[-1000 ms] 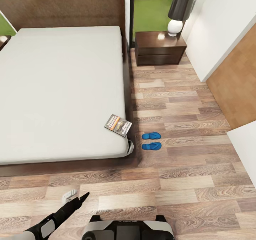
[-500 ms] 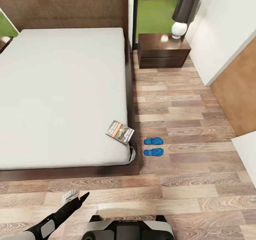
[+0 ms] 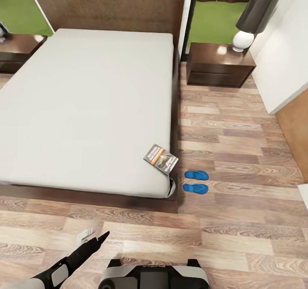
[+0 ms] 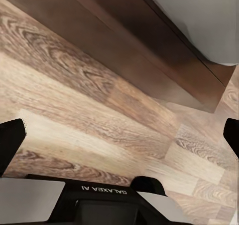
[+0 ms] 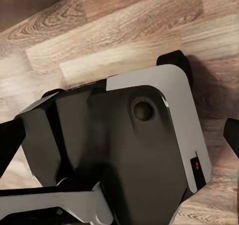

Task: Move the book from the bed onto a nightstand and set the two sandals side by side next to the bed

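Grippers wide apart and empty: left gripper (image 4: 119, 130) over floor (image 4: 74, 110) beside bed (image 4: 199, 20), right gripper (image 5: 119, 130) above robot base (image 5: 124, 155).

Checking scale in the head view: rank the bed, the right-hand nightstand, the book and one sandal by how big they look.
Largest to smallest, head view:
1. the bed
2. the nightstand, though it stands farthest from the camera
3. the book
4. the nearer sandal, looking less than half the size of the book

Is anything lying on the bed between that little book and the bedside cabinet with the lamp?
Nothing visible does. The book lies at the bed's near corner; the mattress towards the nightstand is bare.
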